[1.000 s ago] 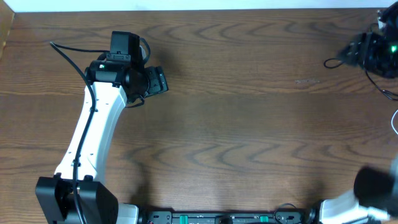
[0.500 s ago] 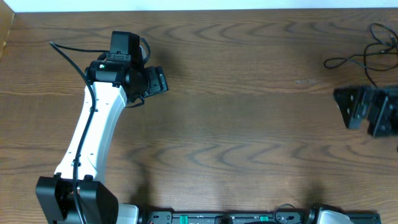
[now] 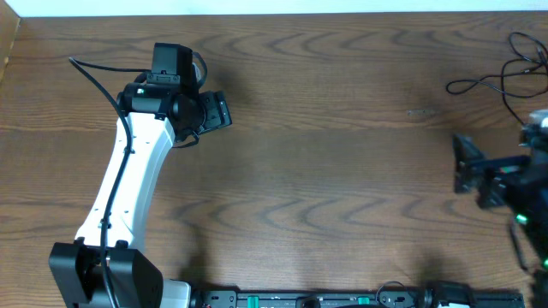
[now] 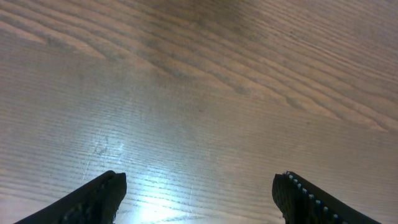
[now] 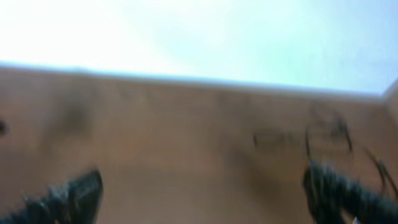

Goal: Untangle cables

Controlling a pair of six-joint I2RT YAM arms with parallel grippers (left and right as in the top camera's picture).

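Cables (image 3: 495,77) lie loose in the far right corner, only black cord clear, so I read my right gripper (image 3: 461,164), jaws wide, as drawing back from them empty, left gripper (image 4: 199,183) parked wide over bare table (image 3: 342,128).

I am looking down at a dark brown wooden table (image 3: 342,171) with wavy grain running across its width and a pale strip along its far edge. The cables (image 3: 501,73) are lying directly on it in the far right corner. I am making out only thin black cord there, spreading in loose loops with one end trailing toward the middle, and the loops are running off the right edge of the overhead view. A faint light scuff (image 3: 419,111) is showing near that trailing end. Through the left wrist camera I am seeing bare wood with glare (image 4: 143,202). The right wrist view is blurring too much to show more than dark loops (image 5: 326,134).
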